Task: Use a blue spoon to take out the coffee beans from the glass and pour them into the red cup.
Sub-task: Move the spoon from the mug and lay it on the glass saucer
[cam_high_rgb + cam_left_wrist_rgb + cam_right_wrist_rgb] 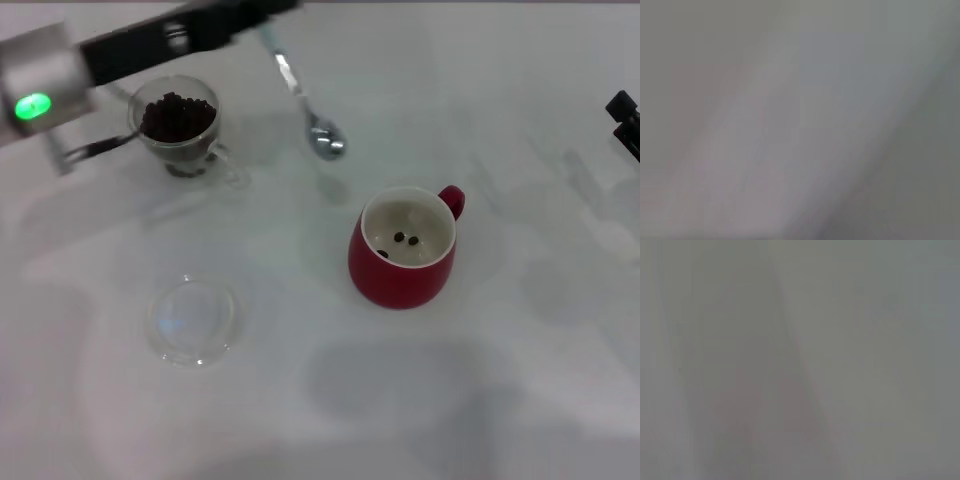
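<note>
My left arm reaches across the top left of the head view, and its gripper (258, 18) is shut on the pale handle of the blue spoon (292, 78). The spoon slants down and to the right, its shiny bowl (326, 140) low over the table between the glass and the red cup. The glass (180, 128) sits at the back left, heaped with dark coffee beans (177, 115). Right of centre stands the red cup (403, 262), with a few beans (406, 239) on its cream inside. Both wrist views show only blurred grey.
A flat clear glass saucer (192, 321) lies on the white table (520, 380) in front of the glass. My right gripper (625, 118) is parked at the right edge, only partly in view.
</note>
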You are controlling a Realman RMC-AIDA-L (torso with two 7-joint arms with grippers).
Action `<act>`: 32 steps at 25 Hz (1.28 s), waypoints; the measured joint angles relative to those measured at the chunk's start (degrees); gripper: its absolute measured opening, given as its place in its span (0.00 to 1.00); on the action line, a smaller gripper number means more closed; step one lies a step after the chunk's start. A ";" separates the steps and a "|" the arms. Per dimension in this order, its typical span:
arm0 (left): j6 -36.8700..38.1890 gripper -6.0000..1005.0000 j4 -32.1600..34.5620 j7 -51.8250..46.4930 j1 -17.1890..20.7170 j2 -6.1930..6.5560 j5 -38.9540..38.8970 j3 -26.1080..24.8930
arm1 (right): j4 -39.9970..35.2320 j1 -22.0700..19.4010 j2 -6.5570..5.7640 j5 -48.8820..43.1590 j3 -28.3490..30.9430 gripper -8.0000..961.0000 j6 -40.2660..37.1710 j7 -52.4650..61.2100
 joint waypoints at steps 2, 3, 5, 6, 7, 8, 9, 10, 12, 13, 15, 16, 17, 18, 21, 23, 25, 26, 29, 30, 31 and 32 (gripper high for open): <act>2.26 0.13 -0.04 -0.79 3.87 0.60 -3.02 0.00 | 0.00 0.10 -0.04 0.29 0.34 0.79 0.06 -0.03; 3.36 0.13 -0.06 -1.03 5.51 0.87 -4.32 -0.06 | -0.03 0.22 -0.03 0.41 0.48 0.79 0.10 -0.04; 5.91 0.13 -0.30 -1.68 10.75 1.37 -7.31 -0.05 | -0.01 0.61 -0.05 0.50 0.55 0.79 0.43 -0.04; 6.82 0.13 -0.50 -2.05 12.81 1.46 -8.25 -0.06 | -0.03 0.85 -0.05 0.51 0.55 0.79 0.69 -0.04; 7.59 0.13 -0.74 -2.48 14.82 1.49 -8.97 -0.07 | -0.05 1.07 -0.05 0.51 0.55 0.79 0.91 -0.04; 8.32 0.13 -1.04 -3.13 17.22 1.49 -9.50 -0.14 | -0.06 1.36 -0.06 0.52 0.55 0.79 1.23 -0.04; 8.81 0.13 -1.19 -3.54 19.02 1.48 -9.63 -0.24 | -0.07 1.65 -0.06 0.52 0.56 0.79 1.50 -0.04; 9.28 0.13 -1.35 -3.88 21.12 1.50 -9.71 -0.36 | -0.07 1.86 -0.06 0.53 0.56 0.79 1.72 -0.04; 9.72 0.13 -1.55 -4.15 24.15 1.53 -9.74 -0.46 | -0.06 2.37 -0.07 0.55 0.56 0.79 2.21 -0.04; 9.83 0.13 -1.71 -4.22 25.43 1.55 -9.76 -0.44 | -0.06 2.63 -0.07 0.55 0.56 0.79 2.46 -0.04; 9.88 0.13 -2.40 -4.45 27.25 1.55 -9.78 -0.32 | -0.05 3.12 -0.07 0.55 0.55 0.79 2.93 -0.04; 9.89 0.13 -2.86 -4.55 27.95 1.54 -9.77 -0.19 | -0.04 3.39 -0.07 0.54 0.56 0.79 3.11 -0.04; 9.90 0.13 -3.41 -4.62 28.36 1.55 -9.75 -0.11 | -0.05 3.68 -0.08 0.51 0.54 0.79 3.34 -0.04; 9.90 0.13 -4.13 -4.64 28.69 1.53 -9.51 -0.04 | -0.05 3.92 -0.10 0.47 0.48 0.79 3.50 -0.04; 9.80 0.13 -6.08 -4.70 28.95 1.51 -8.36 -0.02 | -0.05 4.44 -0.12 0.37 0.36 0.79 3.86 -0.01; 9.42 0.13 -6.74 -4.76 28.71 1.53 -7.04 0.00 | -0.05 4.55 -0.14 0.28 0.38 0.79 3.91 0.06; 8.82 0.13 -7.09 -4.78 28.42 1.55 -6.15 0.00 | -0.04 4.61 -0.15 0.26 0.45 0.79 3.91 0.11; 8.34 0.13 -7.23 -4.79 28.16 1.55 -5.58 0.00 | -0.04 4.62 -0.15 0.26 0.48 0.79 3.91 0.13; 6.16 0.13 -7.34 -4.77 27.27 1.37 -3.36 0.05 | -0.05 4.59 -0.15 0.30 0.52 0.79 3.91 0.23; 5.19 0.13 -7.35 -4.70 27.07 1.18 -2.69 0.09 | -0.05 4.57 -0.16 0.31 0.53 0.79 3.91 0.25; 4.06 0.13 -7.34 -4.60 26.89 0.89 -2.55 0.08 | -0.04 4.55 -0.15 0.31 0.54 0.79 3.91 0.26; 3.37 0.13 -7.31 -4.54 26.80 0.69 -2.42 0.09 | -0.05 4.55 -0.15 0.30 0.55 0.79 3.91 0.26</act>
